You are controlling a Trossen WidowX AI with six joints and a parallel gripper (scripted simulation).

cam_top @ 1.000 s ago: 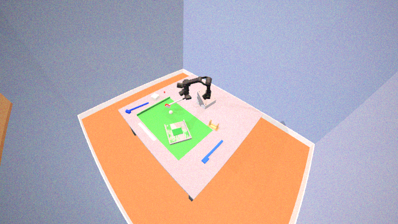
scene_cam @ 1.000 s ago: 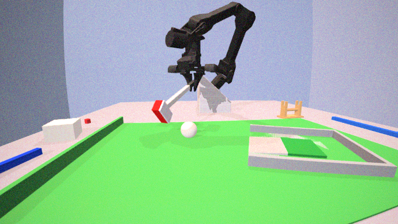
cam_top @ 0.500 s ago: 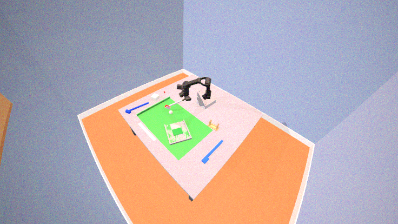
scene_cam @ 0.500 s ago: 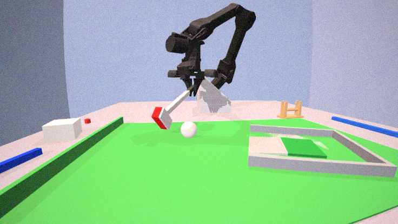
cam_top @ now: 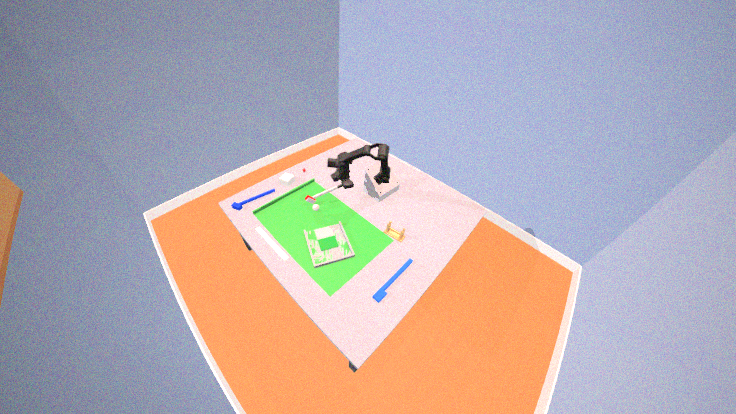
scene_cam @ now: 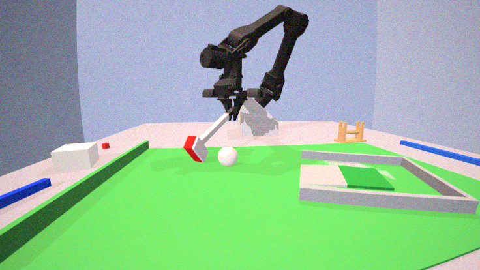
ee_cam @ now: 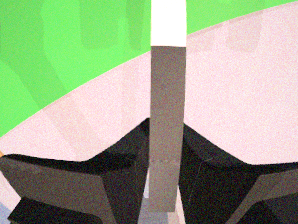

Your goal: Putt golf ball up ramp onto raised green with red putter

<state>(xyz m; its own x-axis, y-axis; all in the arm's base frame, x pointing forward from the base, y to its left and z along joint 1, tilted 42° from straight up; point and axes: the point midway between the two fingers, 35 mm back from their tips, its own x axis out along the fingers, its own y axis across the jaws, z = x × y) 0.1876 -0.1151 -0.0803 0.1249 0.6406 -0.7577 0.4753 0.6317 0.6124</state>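
While gripped, red putter (scene_cam: pixel 201 142) slants beside golf ball (scene_cam: pixel 227 156).

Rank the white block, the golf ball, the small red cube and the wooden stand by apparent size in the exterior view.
Largest to smallest as seen:
1. white block
2. wooden stand
3. golf ball
4. small red cube
The stand sits farther back than the ball, so their true order is unsure; the two look close.

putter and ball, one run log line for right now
gripper: shut on red putter | putter head: just left of golf ball | ball: on turf, off raised green
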